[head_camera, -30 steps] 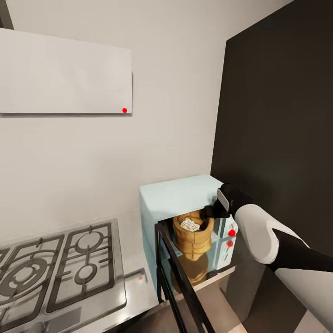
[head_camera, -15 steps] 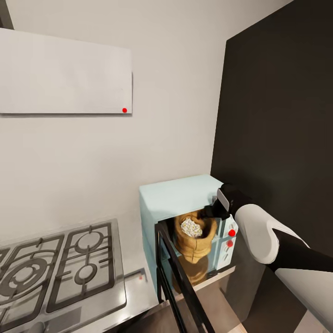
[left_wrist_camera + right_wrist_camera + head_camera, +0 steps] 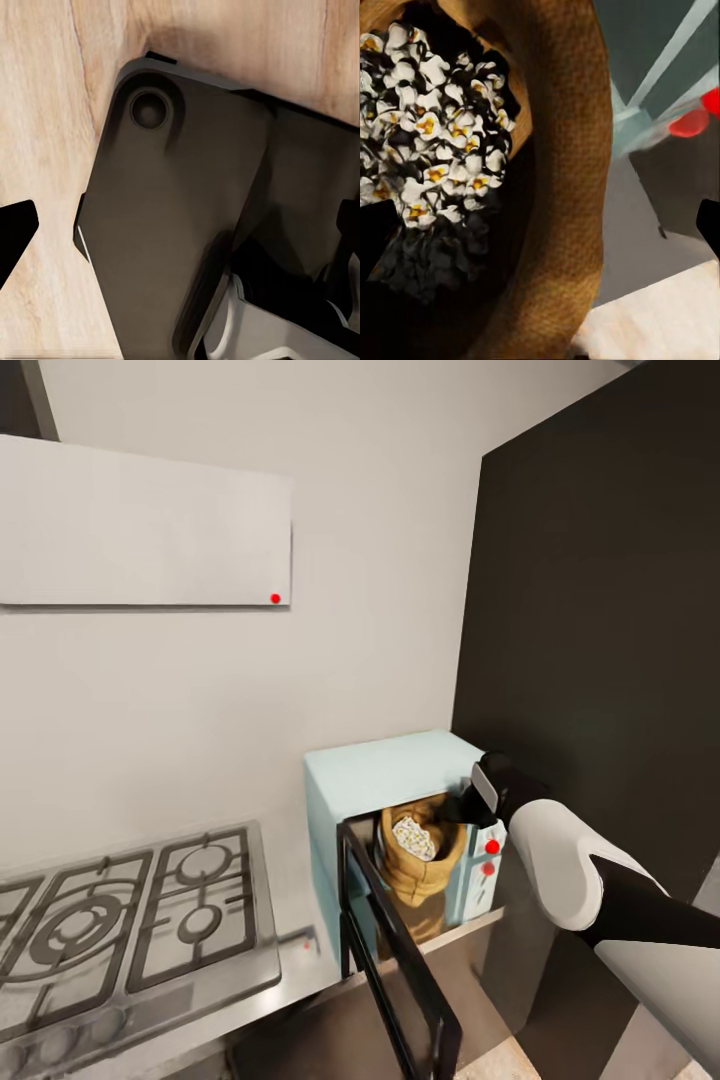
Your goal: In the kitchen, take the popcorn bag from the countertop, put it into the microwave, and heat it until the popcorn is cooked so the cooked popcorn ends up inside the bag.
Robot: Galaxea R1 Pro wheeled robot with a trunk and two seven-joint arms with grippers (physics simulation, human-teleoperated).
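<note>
Now right end effector (image 3: 462,809) at the rolled rim of the popcorn bag (image 3: 418,860), jaws spread wide around it, not gripping it. Bag upright inside the open microwave (image 3: 385,775), popcorn (image 3: 431,135) pale and puffed; tilted and shifted slightly within the cavity compared with a second before, the head camera having moved too. Judged: cooking not yet started, bag in place; left end effector hung over the wood floor (image 3: 45,112), state unclear.
</note>
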